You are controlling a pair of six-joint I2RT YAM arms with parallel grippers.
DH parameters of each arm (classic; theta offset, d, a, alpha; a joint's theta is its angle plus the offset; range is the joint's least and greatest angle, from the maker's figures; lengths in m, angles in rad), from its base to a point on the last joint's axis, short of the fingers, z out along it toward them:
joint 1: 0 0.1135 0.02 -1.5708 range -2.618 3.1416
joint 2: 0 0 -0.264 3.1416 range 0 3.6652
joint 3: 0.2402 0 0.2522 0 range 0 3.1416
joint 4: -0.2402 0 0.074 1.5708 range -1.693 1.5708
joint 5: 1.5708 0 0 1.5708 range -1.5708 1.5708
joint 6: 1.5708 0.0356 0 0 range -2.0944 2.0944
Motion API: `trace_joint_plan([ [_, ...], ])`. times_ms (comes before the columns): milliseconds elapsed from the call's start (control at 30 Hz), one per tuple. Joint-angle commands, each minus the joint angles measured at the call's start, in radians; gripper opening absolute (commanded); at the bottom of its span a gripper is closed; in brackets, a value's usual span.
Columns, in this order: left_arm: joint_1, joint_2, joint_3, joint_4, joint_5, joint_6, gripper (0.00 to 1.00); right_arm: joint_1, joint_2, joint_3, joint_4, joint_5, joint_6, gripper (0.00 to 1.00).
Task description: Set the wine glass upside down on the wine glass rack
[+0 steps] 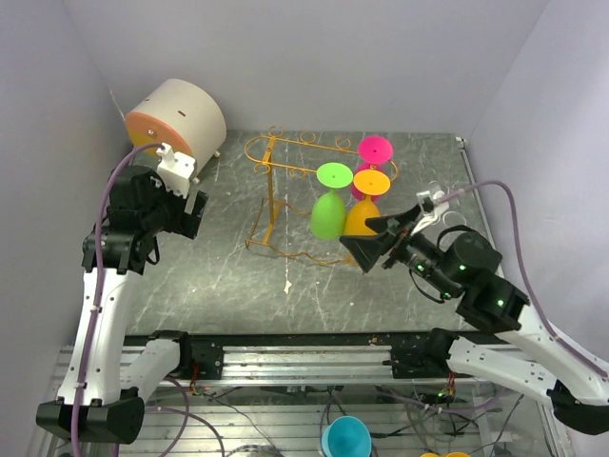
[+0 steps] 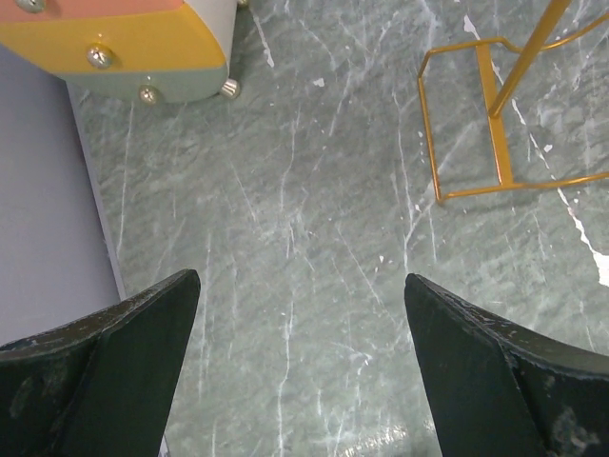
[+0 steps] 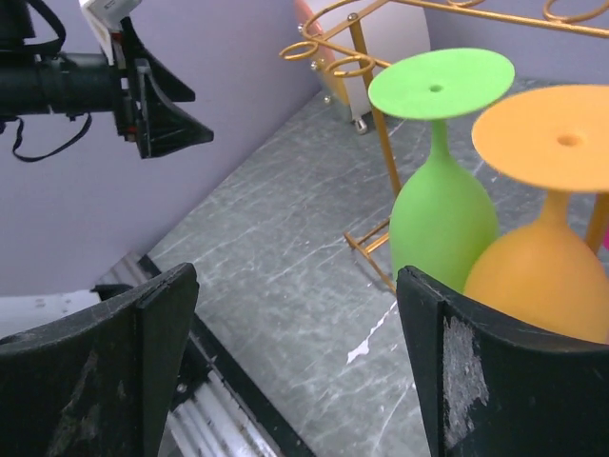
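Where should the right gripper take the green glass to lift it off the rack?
Probably the stem just above the bowl, from the near side. The green glass hangs upside down from the rack; its bowl is crowded by the orange glass on one side and an upright on the other.

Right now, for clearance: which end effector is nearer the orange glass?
Right: the right end effector is beside the orange glass; the left end effector far off, by the drum.

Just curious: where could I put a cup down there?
Bare table lies between the left gripper and the wine glass rack, and along the near edge. Crowded at right: the green glass, orange glass and pink glass hang by the right gripper.
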Motion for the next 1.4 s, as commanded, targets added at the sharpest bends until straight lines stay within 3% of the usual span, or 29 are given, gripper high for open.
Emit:
trace_joint_plan([
  [0, 0.006, -0.034, 0.038, -0.040, 0.030, -0.044, 1.00, -0.002, -0.075, 0.070, -0.230, 0.054, 0.051, 0.85],
  [200, 0.006, 0.007, 0.055, -0.050, 0.003, -0.079, 1.00, -0.003, -0.147, 0.186, -0.555, 0.521, 0.269, 0.84],
  [333, 0.007, 0.036, 0.059, -0.064, 0.025, -0.095, 1.00, -0.002, -0.120, 0.235, -0.761, 0.786, 0.451, 0.76],
  [500, 0.008, 0.053, 0.056, -0.068, 0.069, -0.097, 1.00, -0.003, 0.140, 0.325, -0.986, 1.027, 0.604, 0.76],
  [567, 0.008, 0.058, 0.060, -0.066, 0.081, -0.097, 1.00, -0.003, 0.268, 0.407, -1.146, 1.118, 0.736, 0.75],
  [633, 0.009, 0.067, 0.062, -0.062, 0.101, -0.104, 0.99, -0.024, 0.331, 0.463, -1.160, 1.187, 0.707, 0.70],
  [667, 0.011, 0.077, 0.071, -0.064, 0.119, -0.107, 0.99, -0.055, 0.334, 0.466, -1.059, 1.189, 0.578, 0.68],
  [733, 0.020, 0.105, 0.095, -0.081, 0.135, -0.105, 1.00, -0.245, 0.287, 0.385, -0.642, 1.053, 0.155, 0.65],
  [767, 0.020, 0.119, 0.106, -0.089, 0.134, -0.099, 1.00, -0.399, 0.257, 0.325, -0.471, 0.820, 0.037, 0.64],
  [800, 0.017, 0.128, 0.117, -0.092, 0.128, -0.096, 1.00, -0.637, 0.244, 0.288, -0.401, 0.650, 0.008, 0.61],
  [833, 0.006, 0.134, 0.124, -0.090, 0.118, -0.093, 1.00, -0.787, 0.254, 0.278, -0.381, 0.514, 0.000, 0.59],
  [933, -0.032, 0.149, 0.138, -0.090, 0.085, -0.085, 1.00, -1.043, 0.300, 0.273, -0.349, 0.226, 0.004, 0.57],
  [1100, -0.065, 0.162, 0.133, -0.077, 0.052, -0.084, 0.98, -1.093, 0.390, 0.283, -0.304, 0.073, 0.011, 0.54],
  [1367, -0.077, 0.167, 0.105, -0.074, 0.010, -0.088, 0.95, -1.093, 0.490, 0.258, -0.233, -0.068, 0.019, 0.40],
])
